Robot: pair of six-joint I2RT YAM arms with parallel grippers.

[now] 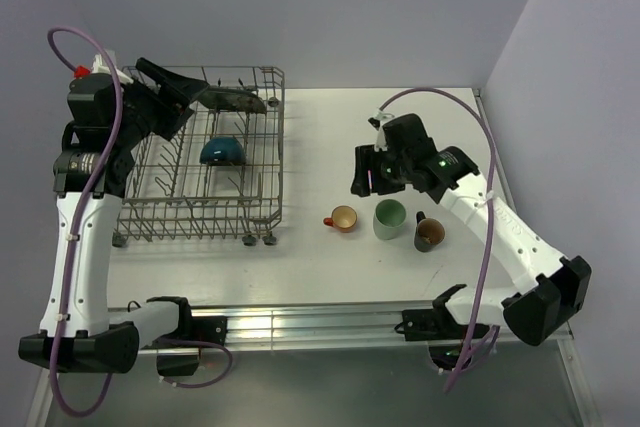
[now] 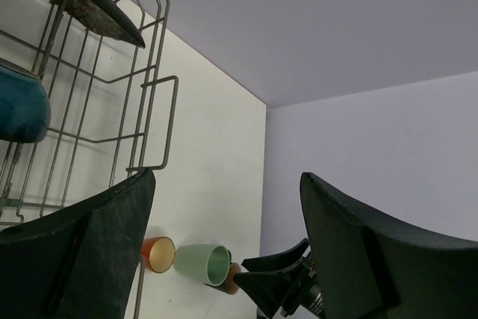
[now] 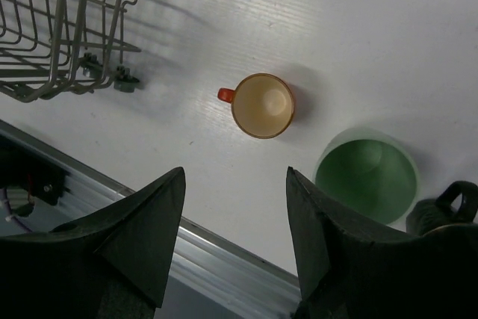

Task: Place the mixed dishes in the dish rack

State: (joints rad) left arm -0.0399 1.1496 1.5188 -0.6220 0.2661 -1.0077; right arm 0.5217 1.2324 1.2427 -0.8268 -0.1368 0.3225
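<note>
Grey metal wire dish rack (image 1: 195,217) holding a tilted dark speckled square plate (image 1: 235,99) at its far end and a blue bowl (image 1: 222,152) mid-rack; to its right on the table, 3 upright vessels: small orange-red handled cup (image 1: 342,218), pale green mug (image 1: 390,218), small brown cup (image 1: 429,235).

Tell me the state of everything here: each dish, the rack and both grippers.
Rack: holds plate and bowl.
Plate: at the rack's far end, tilted, not gripped.
Bowl: in the rack, tipped, blue outside up.
Orange cup: upright on the table, empty.
Green mug: upright on the table, empty.
Brown cup: upright on the table.
Left gripper: open, empty.
Right gripper: open, empty.
</note>
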